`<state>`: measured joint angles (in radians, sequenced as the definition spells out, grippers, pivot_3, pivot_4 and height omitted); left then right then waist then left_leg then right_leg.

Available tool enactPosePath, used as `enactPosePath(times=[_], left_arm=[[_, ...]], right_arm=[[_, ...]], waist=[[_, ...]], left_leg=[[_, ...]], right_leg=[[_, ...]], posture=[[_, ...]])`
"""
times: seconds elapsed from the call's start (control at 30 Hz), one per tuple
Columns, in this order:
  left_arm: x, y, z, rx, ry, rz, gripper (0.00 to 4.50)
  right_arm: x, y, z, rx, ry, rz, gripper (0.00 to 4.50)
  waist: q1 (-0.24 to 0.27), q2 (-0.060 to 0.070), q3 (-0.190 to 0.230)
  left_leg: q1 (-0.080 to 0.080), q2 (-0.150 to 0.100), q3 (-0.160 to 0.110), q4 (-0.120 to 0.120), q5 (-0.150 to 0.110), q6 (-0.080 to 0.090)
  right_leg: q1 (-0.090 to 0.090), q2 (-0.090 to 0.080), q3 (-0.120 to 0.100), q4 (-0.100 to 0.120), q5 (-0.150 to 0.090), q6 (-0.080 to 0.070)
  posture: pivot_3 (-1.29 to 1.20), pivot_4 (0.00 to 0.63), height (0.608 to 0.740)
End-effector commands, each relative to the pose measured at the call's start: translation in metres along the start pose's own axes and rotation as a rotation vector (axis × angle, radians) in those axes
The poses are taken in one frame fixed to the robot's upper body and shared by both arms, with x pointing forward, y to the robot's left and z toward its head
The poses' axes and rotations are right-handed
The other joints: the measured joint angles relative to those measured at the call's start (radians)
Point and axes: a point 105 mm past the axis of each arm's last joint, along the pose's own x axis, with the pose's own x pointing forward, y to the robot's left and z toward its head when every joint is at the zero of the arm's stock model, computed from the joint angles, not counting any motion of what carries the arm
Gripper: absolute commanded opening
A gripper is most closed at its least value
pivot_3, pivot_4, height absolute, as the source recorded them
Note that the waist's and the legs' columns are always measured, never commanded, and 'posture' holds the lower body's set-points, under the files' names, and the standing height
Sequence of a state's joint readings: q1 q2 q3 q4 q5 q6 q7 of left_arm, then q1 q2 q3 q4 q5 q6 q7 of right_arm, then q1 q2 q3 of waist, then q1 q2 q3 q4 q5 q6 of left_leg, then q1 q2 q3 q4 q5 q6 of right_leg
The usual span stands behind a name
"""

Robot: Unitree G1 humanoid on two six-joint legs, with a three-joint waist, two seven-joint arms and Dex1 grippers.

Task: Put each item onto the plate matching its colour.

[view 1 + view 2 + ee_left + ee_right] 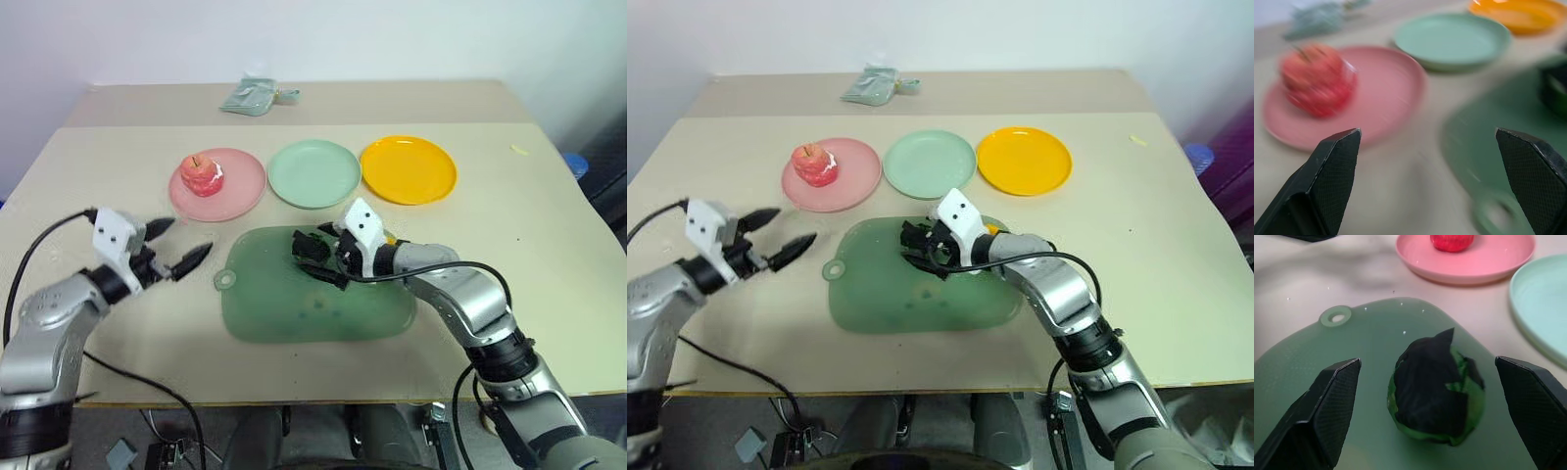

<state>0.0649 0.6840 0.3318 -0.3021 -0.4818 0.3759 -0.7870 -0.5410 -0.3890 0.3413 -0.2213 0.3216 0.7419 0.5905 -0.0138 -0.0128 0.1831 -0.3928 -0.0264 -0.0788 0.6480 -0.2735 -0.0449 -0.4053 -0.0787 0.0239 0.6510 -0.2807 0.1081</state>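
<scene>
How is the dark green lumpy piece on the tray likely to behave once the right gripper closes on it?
The dark green piece looks rounded and sits on a small base, so it may roll on the tray if nudged off-centre. Its lumpy, faceted surface probably gives the fingers some purchase. It looks like a hollow toy, so likely light. The right gripper stands open around it.

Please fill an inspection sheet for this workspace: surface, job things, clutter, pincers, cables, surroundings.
Surface: beige table, with a sage green tray near the front.
Job things: apple on pink plate; mint plate and orange plate empty; dark green piece on the tray; something orange behind the right wrist, mostly hidden.
Clutter: pale green packet at the far edge.
Pincers: left pincer open, empty; right pincer open around the green piece.
Cables: black cable along left arm.
Surroundings: pale wall.
</scene>
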Motion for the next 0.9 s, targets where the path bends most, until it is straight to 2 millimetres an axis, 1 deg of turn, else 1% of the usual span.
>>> enactPosePath(times=[0.03, 0.1, 0.2, 0.23, 0.3, 0.37, 0.47, 0.5, 0.57, 0.63, 0.67, 0.73, 0.77, 0.8, 0.83, 0.87, 0.9], left_arm=[[-0.010, -0.021, 0.007, 0.027, -0.014, -0.062, 4.49], [-0.014, -0.022, 0.007, 0.005, -0.019, -0.045, 4.50], [-0.020, -0.025, 0.006, -0.024, -0.019, -0.024, 4.50], [-0.022, -0.026, 0.004, -0.026, -0.009, -0.023, 4.50], [-0.023, -0.028, 0.001, -0.031, 0.004, -0.028, 4.50], [-0.023, -0.031, 0.001, -0.041, 0.001, -0.038, 4.50], [-0.018, -0.036, 0.002, -0.050, -0.007, -0.060, 4.50], [-0.016, -0.037, 0.003, -0.052, -0.010, -0.064, 4.50], [-0.012, -0.040, 0.004, -0.056, -0.018, -0.075, 4.50], [-0.008, -0.042, 0.005, -0.054, -0.025, -0.084, 4.50], [-0.006, -0.044, 0.006, -0.054, -0.029, -0.089, 4.50], [-0.004, -0.047, 0.008, -0.052, -0.037, -0.094, 4.50], [-0.004, -0.048, 0.009, -0.052, -0.038, -0.095, 4.50], [-0.003, -0.050, 0.010, -0.051, -0.042, -0.098, 4.50], [-0.003, -0.053, 0.011, -0.051, -0.045, -0.103, 4.50], [-0.003, -0.055, 0.012, -0.051, -0.046, -0.108, 4.50], [-0.003, -0.057, 0.013, -0.052, -0.047, -0.113, 4.50]], right_arm=[[0.012, -0.003, -0.001, 0.002, 0.033, -0.020, 4.24], [0.014, -0.003, 0.001, 0.001, 0.031, -0.019, 3.63], [0.014, -0.005, 0.014, -0.002, -0.003, -0.029, 2.10], [0.014, -0.007, 0.017, -0.007, -0.006, -0.038, 1.66], [0.015, -0.014, 0.026, -0.033, -0.029, -0.069, 1.66], [0.018, -0.025, 0.040, -0.045, -0.066, -0.107, 1.66], [0.029, -0.054, 0.058, -0.050, -0.095, -0.209, 1.66], [0.034, -0.068, 0.062, -0.032, -0.099, -0.253, 1.66], [0.046, -0.092, 0.066, 0.012, -0.097, -0.325, 1.66], [0.055, -0.109, 0.066, 0.050, -0.091, -0.371, 1.66], [0.057, -0.116, 0.066, 0.077, -0.096, -0.393, 1.96], [0.060, -0.122, 0.071, 0.087, -0.123, -0.403, 2.67], [0.060, -0.123, 0.073, 0.077, -0.136, -0.404, 3.08], [0.059, -0.124, 0.080, 0.043, -0.161, -0.399, 3.71], [0.056, -0.124, 0.086, 0.002, -0.189, -0.392, 4.15], [0.051, -0.125, 0.091, -0.046, -0.211, -0.385, 4.46], [0.045, -0.125, 0.093, -0.091, -0.229, -0.371, 4.46]], waist=[[-0.001, 0.000, 0.000], [0.004, 0.000, 0.000], [-0.001, 0.000, 0.000], [-0.003, 0.000, 0.000], [-0.004, 0.001, 0.000], [-0.006, 0.001, 0.000], [-0.007, 0.001, 0.000], [-0.007, 0.001, 0.000], [-0.008, 0.001, 0.000], [-0.007, 0.001, 0.000], [-0.006, 0.001, 0.000], [-0.007, 0.001, 0.000], [-0.008, 0.001, 0.000], [-0.009, 0.001, 0.000], [-0.011, 0.001, 0.001], [-0.014, 0.002, 0.001], [-0.018, 0.003, 0.001]], left_leg=[[0.000, 0.000, 0.000, 0.000, 0.000, 0.000], [0.000, 0.000, -0.001, -0.001, 0.000, 0.000], [0.000, 0.000, -0.001, 0.000, 0.000, 0.000], [0.000, 0.000, -0.001, 0.000, 0.000, 0.000], [0.000, 0.000, -0.001, -0.001, 0.000, 0.000], [0.000, 0.000, 0.000, -0.001, 0.000, 0.000], [0.000, 0.000, 0.000, -0.001, 0.000, 0.000], [0.000, 0.000, 0.000, -0.001, 0.000, 0.000], [0.000, 0.000, 0.000, -0.001, 0.000, 0.000], [0.000, 0.000, 0.001, -0.001, 0.000, 0.000], [0.000, 0.000, 0.001, -0.001, 0.000, 0.000], [0.000, 0.000, 0.001, -0.001, 0.000, 0.000], [0.000, 0.000, 0.001, -0.002, 0.000, 0.000], [0.000, 0.000, 0.001, -0.002, 0.000, 0.000], [0.000, 0.000, 0.002, -0.002, 0.000, 0.000], [-0.001, 0.000, 0.002, -0.002, 0.000, 0.000], [-0.001, 0.000, 0.002, -0.002, 0.000, 0.000]], right_leg=[[0.000, 0.000, 0.000, 0.000, 0.000, 0.000], [0.000, 0.001, -0.001, 0.000, 0.000, 0.000], [0.000, 0.001, -0.001, 0.000, 0.000, 0.000], [0.000, 0.001, -0.001, 0.000, 0.000, 0.000], [-0.001, 0.001, -0.001, 0.000, 0.000, 0.000], [-0.001, 0.002, -0.001, 0.000, 0.000, 0.000], [-0.001, 0.002, -0.001, 0.000, 0.000, 0.000], [-0.001, 0.003, -0.001, 0.001, 0.000, 0.000], [-0.001, 0.003, -0.001, 0.001, 0.000, 0.000], [-0.001, 0.002, -0.001, 0.001, 0.000, 0.000], [-0.001, 0.002, -0.001, 0.000, 0.000, 0.000], [-0.001, 0.002, -0.001, 0.000, 0.000, 0.000], [-0.001, 0.002, -0.001, -0.001, 0.000, 0.000], [-0.002, 0.002, -0.001, -0.001, 0.000, 0.000], [-0.002, 0.002, 0.000, -0.001, 0.000, 0.000], [-0.002, 0.002, 0.000, -0.001, 0.000, 0.000], [-0.003, 0.002, 0.000, -0.001, 0.000, 0.000]], posture=[[0.00, 0.150, 0.740], [0.00, 0.150, 0.740], [0.00, 0.150, 0.740], [0.00, 0.150, 0.740], [0.00, 0.150, 0.740], [0.00, 0.150, 0.740], [0.00, 0.150, 0.740], [0.00, 0.150, 0.740], [0.00, 0.150, 0.740], [0.00, 0.150, 0.740], [0.00, 0.150, 0.740], [0.00, 0.150, 0.740], [0.00, 0.150, 0.740], [0.00, 0.150, 0.740], [0.00, 0.150, 0.740], [0.00, 0.150, 0.740], [0.00, 0.150, 0.740]])
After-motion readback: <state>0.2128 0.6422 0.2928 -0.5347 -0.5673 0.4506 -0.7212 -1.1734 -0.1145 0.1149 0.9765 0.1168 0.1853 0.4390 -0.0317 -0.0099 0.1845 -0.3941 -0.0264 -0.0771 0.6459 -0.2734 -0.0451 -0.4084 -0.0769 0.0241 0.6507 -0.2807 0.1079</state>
